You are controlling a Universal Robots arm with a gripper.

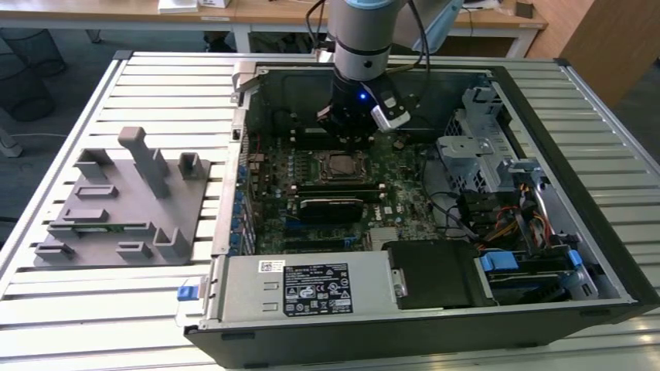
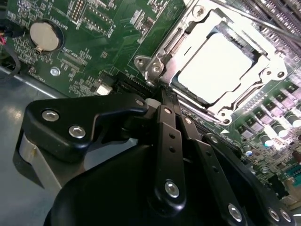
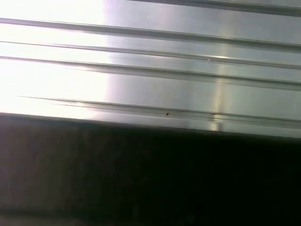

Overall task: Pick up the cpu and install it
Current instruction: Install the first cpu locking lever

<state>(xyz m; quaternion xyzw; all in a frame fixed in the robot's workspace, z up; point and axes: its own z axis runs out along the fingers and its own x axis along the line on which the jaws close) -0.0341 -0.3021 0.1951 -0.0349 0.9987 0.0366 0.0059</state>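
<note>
Sitting in the socket (image 2: 221, 66) on the green motherboard (image 2: 108, 42), the cpu (image 2: 217, 67) shows its bright metal top in the second wrist view, framed by the silver retention bracket (image 2: 157, 66) around it; in the exterior view the same chip (image 1: 339, 165) appears as a small grey square near the middle of the board, inside the open computer case (image 1: 577, 232). The gripper (image 1: 353, 141) hangs over the board just beyond the socket, toward the far wall of the case, and nothing can be seen between its tips. In the second wrist view its black fingers (image 2: 169, 141) run side by side and look drawn together, their tips ending right at the edge of the bracket, beside the chip rather than on it. Judging from this, the pick-up and the placing are done: the chip lies flat and square in its seat. Whether the bracket is latched down over it cannot be told from here, so any clamping may remain. The grey fixture tray (image 1: 119, 205) rests on the slatted table (image 1: 103, 309) at the exterior view's left, well apart from the arm
</note>
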